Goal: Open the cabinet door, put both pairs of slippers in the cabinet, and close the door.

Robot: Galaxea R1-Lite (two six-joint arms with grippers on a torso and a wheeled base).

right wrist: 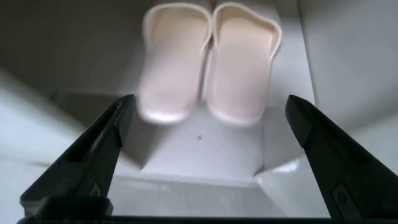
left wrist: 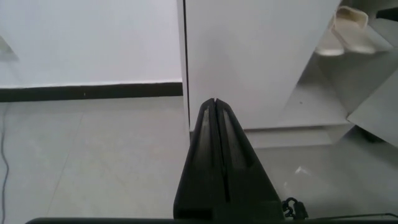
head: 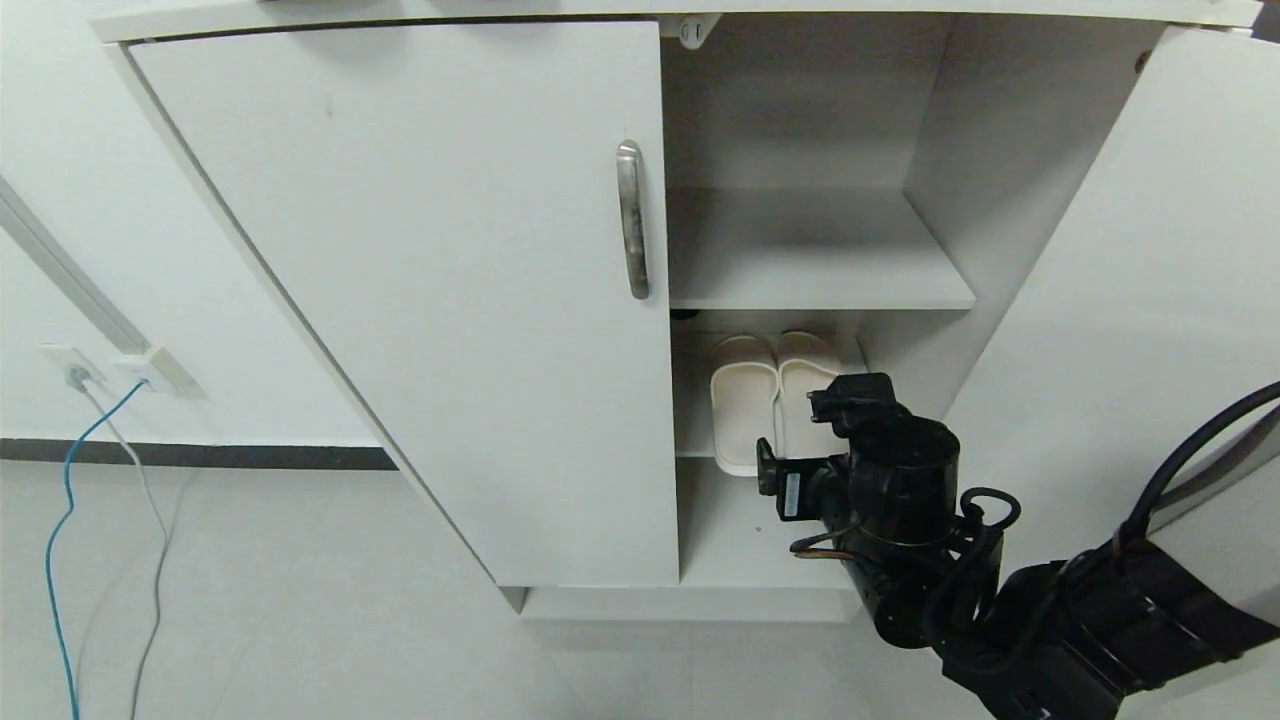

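A pair of cream slippers [head: 770,395] [right wrist: 208,62] lies side by side on the lower shelf of the white cabinet, toes slightly over the shelf's front edge. The cabinet's right door [head: 1130,300] stands open; its left door [head: 420,300] with a metal handle [head: 630,220] is closed. My right gripper [head: 838,405] [right wrist: 210,102] is in front of the slippers, just outside the lower shelf, open with nothing between its fingers. My left gripper [left wrist: 214,104] is shut and empty, low over the floor in front of the cabinet's left door, with the slippers [left wrist: 348,31] far off.
The upper shelf [head: 810,250] and the cabinet's bottom board [head: 730,540] are bare. A wall socket [head: 75,375] with a blue and a grey cable [head: 60,520] hanging to the tiled floor is at the left.
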